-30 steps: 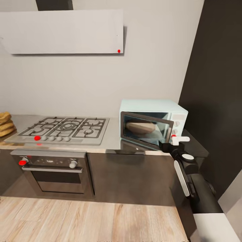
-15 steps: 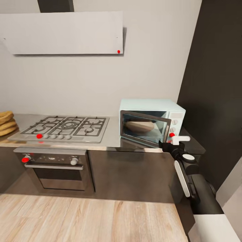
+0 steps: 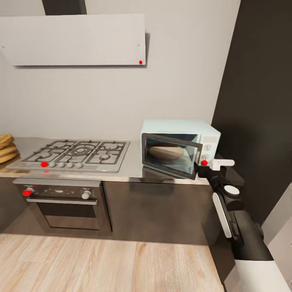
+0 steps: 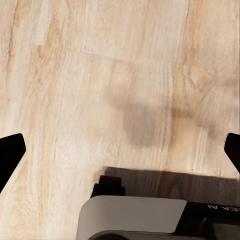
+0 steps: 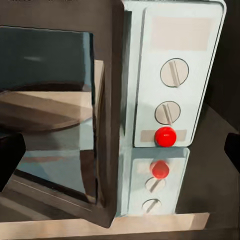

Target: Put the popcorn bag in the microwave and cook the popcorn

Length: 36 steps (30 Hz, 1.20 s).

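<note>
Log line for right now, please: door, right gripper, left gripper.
microwave door: ajar | right gripper: open, at control panel | left gripper: open, above wood floor | bag: cannot tell

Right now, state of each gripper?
Left gripper: open, empty, over the wood floor.
Right gripper: open, empty, facing the microwave panel.

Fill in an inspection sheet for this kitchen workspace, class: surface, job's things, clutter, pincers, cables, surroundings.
Surface: grey countertop, holding a gas hob.
Job's things: microwave, door ajar; tan rounded shape behind the glass, identity unclear.
Clutter: tan stacked object at the countertop's left end, cut off.
Pincers: right pincer open, facing the microwave's knobs; left pincer open, over the wood floor.
Cables: nothing seen.
Surroundings: grey wall, hood, oven below the hob.
</note>
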### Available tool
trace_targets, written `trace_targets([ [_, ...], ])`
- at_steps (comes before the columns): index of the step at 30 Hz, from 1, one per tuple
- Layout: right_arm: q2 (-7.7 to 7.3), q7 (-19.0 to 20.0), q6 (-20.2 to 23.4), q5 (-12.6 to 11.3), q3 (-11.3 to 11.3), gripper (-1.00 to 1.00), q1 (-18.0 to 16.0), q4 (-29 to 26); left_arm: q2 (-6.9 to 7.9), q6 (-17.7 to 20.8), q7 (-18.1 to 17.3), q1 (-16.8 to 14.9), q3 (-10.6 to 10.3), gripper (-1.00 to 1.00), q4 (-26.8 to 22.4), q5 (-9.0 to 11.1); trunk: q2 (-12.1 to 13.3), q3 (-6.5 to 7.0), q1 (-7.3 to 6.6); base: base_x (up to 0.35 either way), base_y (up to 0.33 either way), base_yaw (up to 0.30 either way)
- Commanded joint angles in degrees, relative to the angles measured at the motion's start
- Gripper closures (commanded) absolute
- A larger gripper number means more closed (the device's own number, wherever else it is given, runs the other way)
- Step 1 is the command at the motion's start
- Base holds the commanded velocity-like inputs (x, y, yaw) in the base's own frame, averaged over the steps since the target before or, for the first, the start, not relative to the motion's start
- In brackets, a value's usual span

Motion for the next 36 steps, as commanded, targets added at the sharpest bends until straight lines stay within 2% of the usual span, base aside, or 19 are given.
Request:
trace_targets([
  [1, -0.03, -0.2, 0.3, -0.1, 0.1, -1.00, 0.0, -0.1, -0.02, -0.2, 0.0, -0.1, 0.2, -1.00, 0.0, 0.0, 0.0, -0.06, 0.00, 0.000, -0.239, 0.000],
  [7, -0.13, -0.1, 0.0, -0.1, 0.3, -1.00, 0.0, -0.2, -0.02, -0.2, 0.0, 0.0, 0.2, -1.00, 0.0, 0.0, 0.0, -0.06, 0.00, 0.000, -0.097, 0.000],
  [12, -0.73, 0.1, 0.0, 0.5, 2.3, -1.00, 0.0, 0.1, -0.02, -0.2, 0.0, 0.0, 0.2, -1.00, 0.0, 0.1, 0.0, -0.06, 0.00, 0.000, -0.005, 0.000],
  [15, -0.99, 2.9, -0.2, 0.3, 2.8, -1.00, -0.2, 0.7, -0.02, -0.2, 0.0, 0.0, 0.2, -1.00, 0.0, 0.1, 0.0, -0.06, 0.00, 0.000, 0.000, 0.000],
  [16, -1.21, 6.7, -0.1, 0.1, 2.6, -1.00, -0.2, 0.7, -0.02, -0.2, 0.0, 0.0, 0.2, -1.00, 0.0, 0.1, 0.0, -0.06, 0.00, 0.000, 0.000, 0.000],
  [17, -1.63, 12.4, 0.1, 0.0, 2.3, -1.00, -0.3, 0.8, -0.02, -0.2, 0.0, 0.0, 0.2, -1.00, 0.0, 0.0, 0.0, -0.06, 0.00, 0.000, 0.000, 0.000],
  [19, -2.52, 19.9, 0.2, 0.0, 1.0, -1.00, -0.4, 0.9, -0.02, -0.2, 0.0, 0.0, 0.2, -1.00, 0.0, 0.0, 0.0, -0.06, 0.00, 0.000, 0.000, 0.000],
  [20, -3.11, 24.5, 0.5, 0.0, -2.7, -1.00, -0.5, 0.9, -0.02, -0.2, 0.0, 0.0, 0.2, -1.00, 0.0, 0.0, 0.0, -0.06, 0.00, 0.000, 0.000, 0.000],
  [21, -3.29, 25.8, 0.7, 0.0, -4.3, -1.00, -0.5, 0.9, -0.02, -0.2, 0.0, 0.0, 0.2, -1.00, 0.0, 0.0, 0.0, -0.06, 0.00, 0.000, 0.000, 0.000],
  [22, -3.47, 26.9, 0.9, -0.1, -5.9, -1.00, -0.5, 0.9, -0.02, -0.2, 0.0, 0.0, 0.2, -1.00, 0.1, 0.0, 0.0, -0.06, 0.00, 0.000, 0.000, 0.000],
  [25, -3.90, 27.9, 1.0, -0.1, -7.4, -1.00, -0.6, 0.8, -0.02, -0.2, 0.0, 0.0, 0.2, -1.00, 0.0, 0.0, 0.0, -0.06, 0.00, 0.000, 0.000, 0.000],
  [31, -3.96, 28.1, 1.1, 0.0, -7.6, -1.00, -0.6, 0.8, -0.02, -0.2, 0.0, 0.0, 0.2, -1.00, 0.0, -0.2, 0.0, -0.06, 0.00, 0.000, -0.006, 0.000],
  [36, -4.03, 28.4, 2.5, 0.2, -7.6, -1.00, -0.7, 1.1, -0.02, -0.2, 0.0, 0.0, 0.2, -1.00, 0.0, -0.1, 0.0, -0.06, 0.00, 0.034, -0.213, 0.000],
])
